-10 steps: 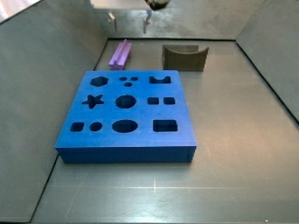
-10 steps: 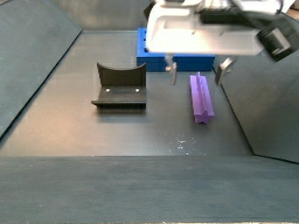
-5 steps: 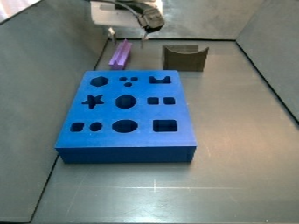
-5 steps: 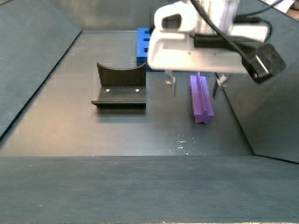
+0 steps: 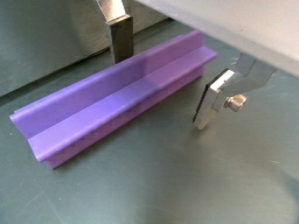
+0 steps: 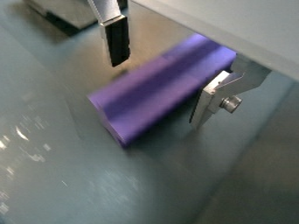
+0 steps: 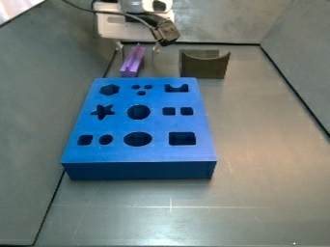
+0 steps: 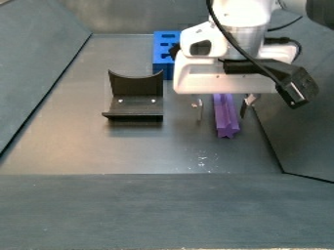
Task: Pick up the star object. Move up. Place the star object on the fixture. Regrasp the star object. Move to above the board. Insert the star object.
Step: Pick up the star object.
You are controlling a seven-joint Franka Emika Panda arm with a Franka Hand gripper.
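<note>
Gripper (image 5: 163, 74) is sitting low over the star object (image 5: 117, 96), fingers spread, one silver plate (image 5: 119, 35) on each long side of the prism and neither pad touching it yet as far as both wrist views are showing. Star object is lying flat on the grey floor, long axis running 12-to-6 in a side view (image 8: 228, 112), just at 3 o'clock of the fixture (image 8: 132, 97) and at 6 o'clock of the board's (image 8: 162, 45) visible edge; in the other fixed view it is lying at 12 o'clock of the board (image 7: 139, 125), mostly visible under the gripper body (image 7: 131, 26). Handling, judging only: prism is looking rigid and light, probably printed plastic, smooth faces with sharp ridges, so nothing fragile but pads could be skidding off a ridge and rolling it. Best hold is looking like mid-length, pads closing across the width so they seat in opposite grooves or flats; an end grab would be letting the long bar droop or swing. Fingers are appearing nearer one end in a wrist view (image 6: 163, 96), exact spot along the length hard to tell. Pickup step is not yet done; fixture is standing empty.
</note>
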